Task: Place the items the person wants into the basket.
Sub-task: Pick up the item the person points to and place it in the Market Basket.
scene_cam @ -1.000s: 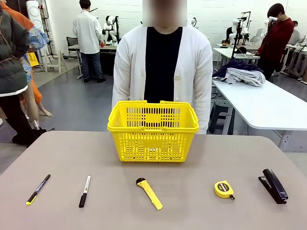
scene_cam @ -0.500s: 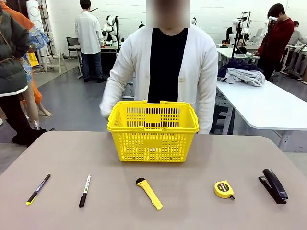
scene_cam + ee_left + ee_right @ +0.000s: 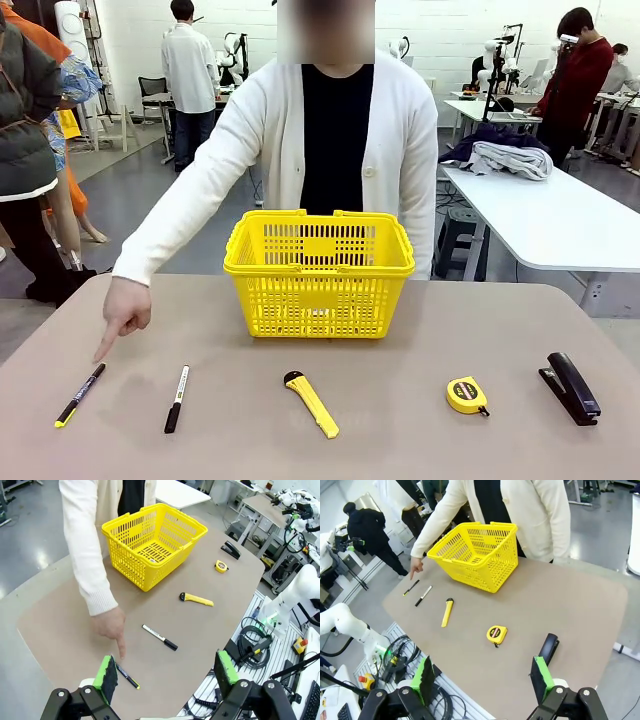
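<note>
The person's forefinger (image 3: 105,347) points at the pen (image 3: 80,394) on the bench (image 3: 420,445) — tip just beside it. Robot's left hand (image 3: 165,672) and right hand (image 3: 482,675) — jaws wide, empty.

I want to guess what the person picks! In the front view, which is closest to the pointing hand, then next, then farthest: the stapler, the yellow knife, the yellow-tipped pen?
1. yellow-tipped pen, far left, right by the pointing hand.
2. yellow knife, middle of the row.
3. stapler, far right.
</note>
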